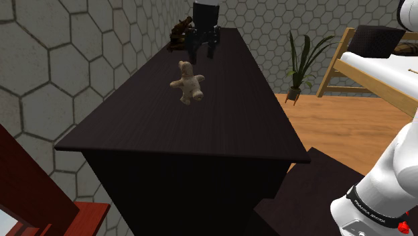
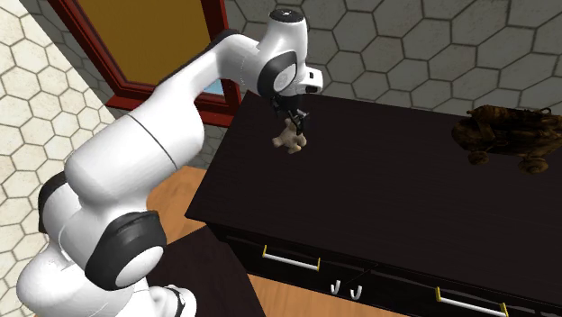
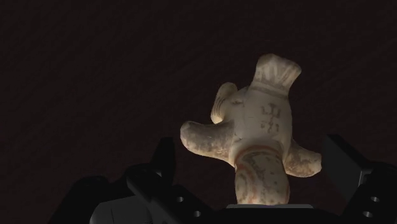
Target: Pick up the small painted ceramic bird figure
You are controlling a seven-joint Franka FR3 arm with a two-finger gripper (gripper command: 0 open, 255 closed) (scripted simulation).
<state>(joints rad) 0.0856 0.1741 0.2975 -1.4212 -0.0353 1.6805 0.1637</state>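
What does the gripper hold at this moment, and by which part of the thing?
Nothing is held. The gripper is open: its fingers stand apart above the bird figure and do not touch it.

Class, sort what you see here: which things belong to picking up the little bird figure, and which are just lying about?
Belong to the job:
cream bird figure
open black pincer above it

Just lying about:
brown figure on the dresser
potted plant
wooden frame
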